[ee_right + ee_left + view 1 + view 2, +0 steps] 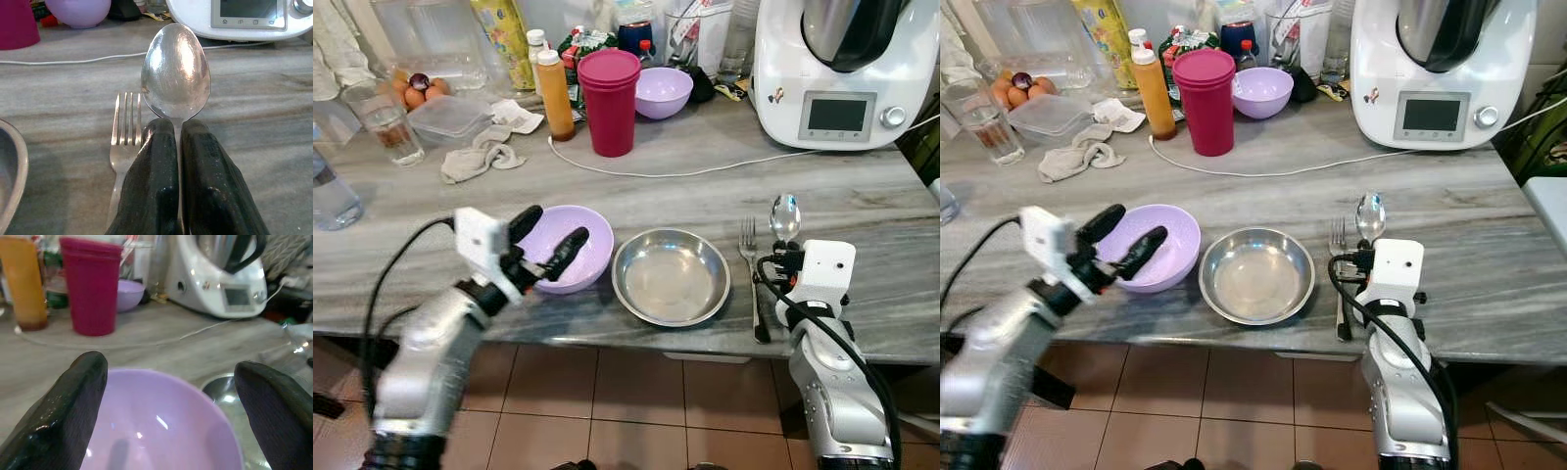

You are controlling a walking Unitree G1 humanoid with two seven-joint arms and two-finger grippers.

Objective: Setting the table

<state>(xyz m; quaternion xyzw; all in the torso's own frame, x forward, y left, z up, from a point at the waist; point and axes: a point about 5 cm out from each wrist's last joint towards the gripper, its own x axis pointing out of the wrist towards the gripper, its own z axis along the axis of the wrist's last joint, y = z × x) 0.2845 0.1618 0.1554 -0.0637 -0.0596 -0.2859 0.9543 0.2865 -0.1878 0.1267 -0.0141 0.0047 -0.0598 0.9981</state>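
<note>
A lilac bowl (578, 257) sits near the counter's front edge, left of a steel plate (671, 276). My left gripper (546, 241) hovers open over the bowl, one finger on each side of its near rim, touching nothing I can see. A fork (750, 257) lies right of the plate. My right gripper (777, 266) is shut on the handle of a spoon (784, 216), which lies just right of the fork with its bowl pointing away. In the right wrist view the spoon (176, 73) sticks out from between the fingers (156, 181).
At the back stand a magenta cup (609, 101), an orange bottle (554, 95), a second lilac bowl (663, 92) and a white kitchen machine (837, 73) with a cable (705, 168) across the counter. A glass (385, 120) and a rag (480, 157) lie left.
</note>
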